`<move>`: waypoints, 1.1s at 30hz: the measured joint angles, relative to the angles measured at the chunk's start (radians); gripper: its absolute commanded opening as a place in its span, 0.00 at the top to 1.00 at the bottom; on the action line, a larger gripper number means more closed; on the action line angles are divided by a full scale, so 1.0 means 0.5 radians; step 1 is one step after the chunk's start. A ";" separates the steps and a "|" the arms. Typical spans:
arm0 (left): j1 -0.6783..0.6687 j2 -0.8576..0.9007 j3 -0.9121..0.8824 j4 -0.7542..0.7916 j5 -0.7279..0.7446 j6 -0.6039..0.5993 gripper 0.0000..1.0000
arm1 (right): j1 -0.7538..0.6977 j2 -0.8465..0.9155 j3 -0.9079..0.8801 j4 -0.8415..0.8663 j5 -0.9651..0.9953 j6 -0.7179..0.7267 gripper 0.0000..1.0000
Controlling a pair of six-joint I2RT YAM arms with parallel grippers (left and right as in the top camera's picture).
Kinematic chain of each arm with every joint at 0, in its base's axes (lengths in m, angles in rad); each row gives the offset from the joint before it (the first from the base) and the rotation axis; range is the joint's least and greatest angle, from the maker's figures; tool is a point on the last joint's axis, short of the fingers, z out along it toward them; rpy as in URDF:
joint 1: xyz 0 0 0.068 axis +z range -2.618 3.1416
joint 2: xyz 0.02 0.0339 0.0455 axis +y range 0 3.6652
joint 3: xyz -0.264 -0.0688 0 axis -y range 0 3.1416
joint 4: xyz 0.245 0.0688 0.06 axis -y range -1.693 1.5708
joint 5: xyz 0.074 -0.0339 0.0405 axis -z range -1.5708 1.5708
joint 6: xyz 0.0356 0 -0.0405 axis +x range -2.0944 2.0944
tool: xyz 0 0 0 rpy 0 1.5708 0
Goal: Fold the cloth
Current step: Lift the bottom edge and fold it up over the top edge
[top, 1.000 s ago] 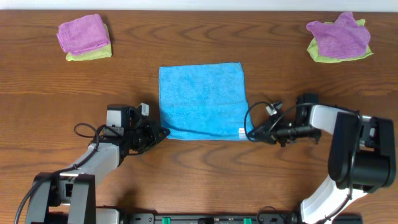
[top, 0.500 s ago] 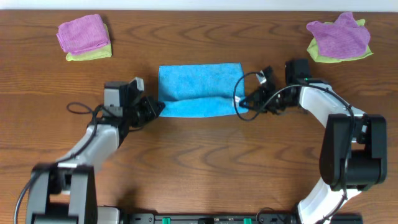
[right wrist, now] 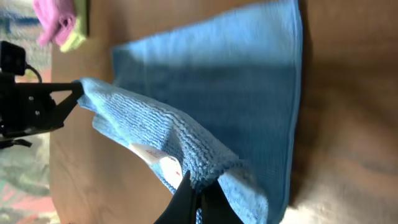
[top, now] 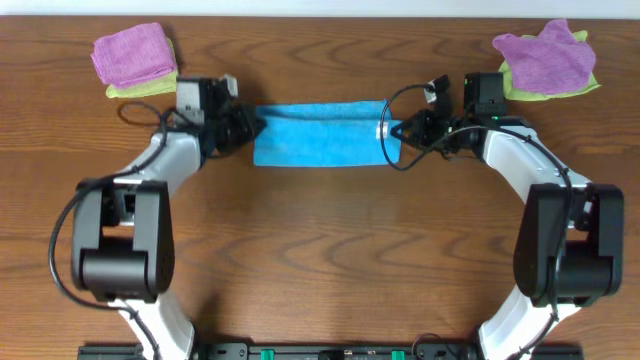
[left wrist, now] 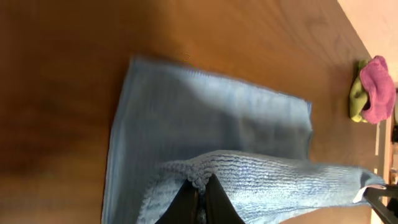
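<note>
The sky-blue cloth (top: 320, 135) lies as a narrow band across the back middle of the table, its near half lifted and carried over the far half. My left gripper (top: 252, 128) is shut on the cloth's left corner (left wrist: 199, 177). At the other end my right gripper (top: 392, 132) is shut on the right corner (right wrist: 205, 168), next to the small white tag (right wrist: 155, 158). In both wrist views the raised edge hangs between the two grippers above the flat layer.
A purple cloth on a lime-green one (top: 134, 60) lies at the back left. Another purple and lime-green pile (top: 546, 60) sits at the back right, close behind my right arm (top: 520, 160).
Both grippers have carried the cloth's near edge away from the table front toward the far edge. The blue square has shrunk to a narrow band.
</note>
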 measured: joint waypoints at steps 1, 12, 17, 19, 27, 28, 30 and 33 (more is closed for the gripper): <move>0.008 0.031 0.053 -0.024 0.007 0.014 0.95 | 0.002 0.001 0.000 0.034 0.000 0.024 0.99; 0.072 0.182 0.246 -0.114 0.028 0.135 0.94 | 0.019 0.299 0.220 0.185 -0.073 0.212 0.98; 0.112 0.268 0.314 -0.115 0.029 0.146 0.94 | 0.043 0.455 0.457 0.195 -0.112 0.243 0.99; 0.121 0.319 0.399 -0.121 0.030 0.154 0.95 | 0.050 0.491 0.533 0.193 -0.124 0.258 0.98; 0.127 0.502 0.683 -0.141 0.079 0.160 0.94 | 0.050 0.551 0.655 0.173 -0.121 0.289 0.99; 0.127 0.511 0.696 -0.163 0.086 0.166 0.94 | 0.050 0.555 0.655 0.159 -0.117 0.293 0.98; 0.128 0.520 0.709 -0.214 0.093 0.188 0.94 | 0.050 0.561 0.655 0.117 -0.109 0.298 0.98; 0.130 0.520 0.714 -0.301 0.108 0.211 0.94 | 0.050 0.568 0.655 0.039 -0.099 0.298 0.98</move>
